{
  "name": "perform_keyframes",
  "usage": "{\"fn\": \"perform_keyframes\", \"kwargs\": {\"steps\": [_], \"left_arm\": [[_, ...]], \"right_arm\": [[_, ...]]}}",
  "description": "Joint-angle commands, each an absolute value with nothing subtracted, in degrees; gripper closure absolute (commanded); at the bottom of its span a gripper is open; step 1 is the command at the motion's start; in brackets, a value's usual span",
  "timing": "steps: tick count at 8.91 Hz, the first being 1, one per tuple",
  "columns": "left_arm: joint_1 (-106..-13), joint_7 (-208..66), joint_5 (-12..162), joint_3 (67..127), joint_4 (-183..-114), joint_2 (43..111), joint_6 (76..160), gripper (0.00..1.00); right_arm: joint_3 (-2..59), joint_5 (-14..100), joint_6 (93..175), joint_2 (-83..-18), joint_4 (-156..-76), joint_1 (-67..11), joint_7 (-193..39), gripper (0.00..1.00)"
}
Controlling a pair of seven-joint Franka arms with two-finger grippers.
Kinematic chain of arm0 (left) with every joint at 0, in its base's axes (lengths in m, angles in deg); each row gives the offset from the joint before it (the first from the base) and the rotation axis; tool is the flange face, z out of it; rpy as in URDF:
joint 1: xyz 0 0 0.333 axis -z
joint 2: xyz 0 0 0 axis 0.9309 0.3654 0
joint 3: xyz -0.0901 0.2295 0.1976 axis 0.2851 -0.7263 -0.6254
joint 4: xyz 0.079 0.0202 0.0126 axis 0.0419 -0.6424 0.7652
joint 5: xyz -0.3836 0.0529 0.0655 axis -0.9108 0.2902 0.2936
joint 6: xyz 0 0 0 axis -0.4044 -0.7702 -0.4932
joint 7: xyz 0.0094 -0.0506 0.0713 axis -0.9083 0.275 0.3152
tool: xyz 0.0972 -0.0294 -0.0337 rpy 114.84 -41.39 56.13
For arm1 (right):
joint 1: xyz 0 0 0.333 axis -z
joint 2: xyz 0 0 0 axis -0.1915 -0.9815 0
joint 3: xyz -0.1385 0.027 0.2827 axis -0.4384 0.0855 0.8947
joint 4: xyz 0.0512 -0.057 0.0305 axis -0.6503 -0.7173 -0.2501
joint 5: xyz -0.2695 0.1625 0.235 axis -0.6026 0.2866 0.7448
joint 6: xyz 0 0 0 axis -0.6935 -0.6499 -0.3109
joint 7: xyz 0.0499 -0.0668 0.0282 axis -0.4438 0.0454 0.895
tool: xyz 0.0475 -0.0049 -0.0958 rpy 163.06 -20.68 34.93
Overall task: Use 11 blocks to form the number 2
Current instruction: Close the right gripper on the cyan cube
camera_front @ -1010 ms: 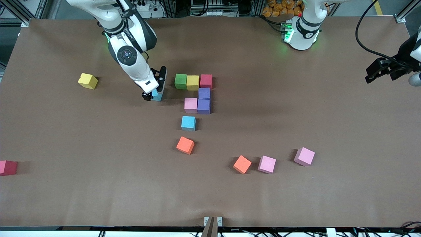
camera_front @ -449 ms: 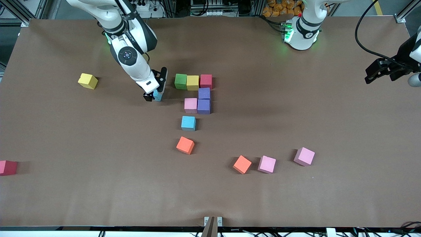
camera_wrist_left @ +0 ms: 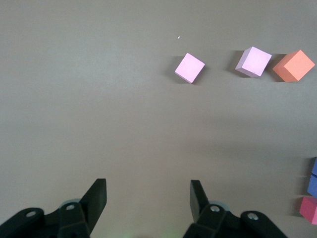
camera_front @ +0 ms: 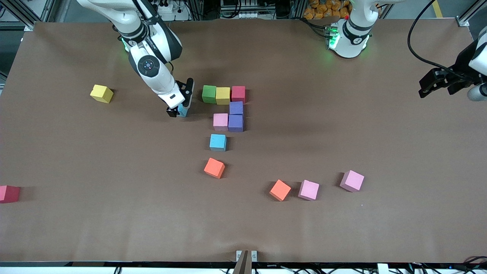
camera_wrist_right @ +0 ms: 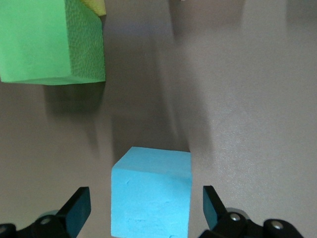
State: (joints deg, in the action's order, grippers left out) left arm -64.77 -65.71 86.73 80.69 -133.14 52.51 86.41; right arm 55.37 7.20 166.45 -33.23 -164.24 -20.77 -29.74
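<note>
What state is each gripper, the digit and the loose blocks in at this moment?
right gripper: open, straddling the light blue block, not clamped.
left gripper: open, empty, waiting at the left arm's end of the table.
number 2: partial, six cubes joined.
second light blue block: placed near the digit, apart.
orange blocks: loose, tilted.
pink blocks: loose, unplaced.

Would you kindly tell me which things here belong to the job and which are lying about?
Job: six-block started number 2; right gripper, open, around a light blue block; second light blue block; two loose pink blocks; one of two orange blocks.
Likely spare: lone yellow block; outlying red block. Left gripper waits, open, over its table end.
</note>
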Motion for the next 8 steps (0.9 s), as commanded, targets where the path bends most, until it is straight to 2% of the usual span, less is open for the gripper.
{"fn": "perform_keyframes", "kwargs": {"steps": [1,8], "left_arm": [[-64.61,-63.71,85.64,80.56,-131.85,54.01,88.17,0.23],[-65.67,-63.79,82.65,80.21,-131.86,54.1,88.18,0.23]], "right_arm": [[56.29,7.52,168.41,-34.17,-165.07,-19.74,-29.02,0.0],[56.29,7.52,169.99,-35.32,-166.12,-19.48,-28.93,0.01]]}}
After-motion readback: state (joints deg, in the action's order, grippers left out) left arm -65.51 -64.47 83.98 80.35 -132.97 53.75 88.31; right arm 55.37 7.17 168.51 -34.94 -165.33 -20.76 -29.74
